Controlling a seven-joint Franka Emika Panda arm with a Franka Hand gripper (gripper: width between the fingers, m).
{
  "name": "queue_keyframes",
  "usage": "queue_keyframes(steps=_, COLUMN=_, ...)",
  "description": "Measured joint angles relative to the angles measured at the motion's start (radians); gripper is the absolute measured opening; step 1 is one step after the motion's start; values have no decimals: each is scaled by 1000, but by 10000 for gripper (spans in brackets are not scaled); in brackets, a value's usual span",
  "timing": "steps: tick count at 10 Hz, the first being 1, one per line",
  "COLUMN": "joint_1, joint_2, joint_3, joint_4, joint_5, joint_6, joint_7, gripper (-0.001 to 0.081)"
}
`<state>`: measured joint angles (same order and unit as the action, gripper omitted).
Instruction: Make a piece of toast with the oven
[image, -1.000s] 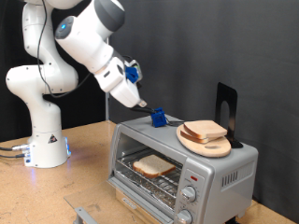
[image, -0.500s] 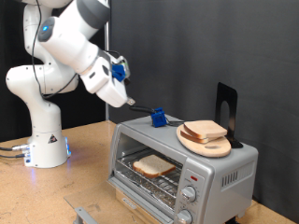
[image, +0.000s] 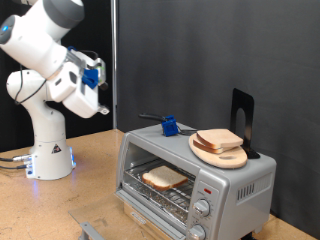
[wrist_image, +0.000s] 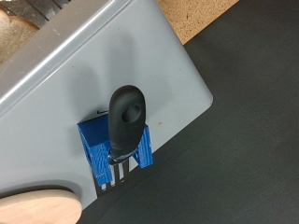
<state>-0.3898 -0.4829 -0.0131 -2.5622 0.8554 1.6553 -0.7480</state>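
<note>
Since a second ago the gripper has swung away from the oven toward the exterior view's left, empty; whether its fingers are apart cannot be told. One piece of toast lies on the oven's rack. Only the wrist view shows the black-handled tool in its blue holder from above. Two more slices rest on the wooden board.

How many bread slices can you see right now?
3. One pale, tan-crusted bread slice lies on the wire rack inside the silver-grey toaster oven; two more bread slices rest on the round wooden board on top. More may be hidden.
</note>
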Motion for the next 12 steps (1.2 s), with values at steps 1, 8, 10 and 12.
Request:
queue_keyframes(steps=1, joint_1=1, joint_2=1, joint_3=4, joint_4=0, joint_5=0, joint_6=2, joint_7=0, gripper=806)
queue_keyframes(steps=8, joint_1=-82, joint_2=170, joint_3=-33, joint_4=79, joint_5=-82, joint_6=-131, joint_7=470, gripper=806)
queue_keyframes(steps=10, joint_1=-87, joint_2=169, joint_3=-44, joint_4=71, joint_5=-30, joint_6=-114, joint_7=440, gripper=806)
queue_keyframes(steps=12, joint_1=-103, joint_2=189, joint_3=-53, joint_4=61, joint_5=-11, joint_6=0, joint_7=463, gripper=806)
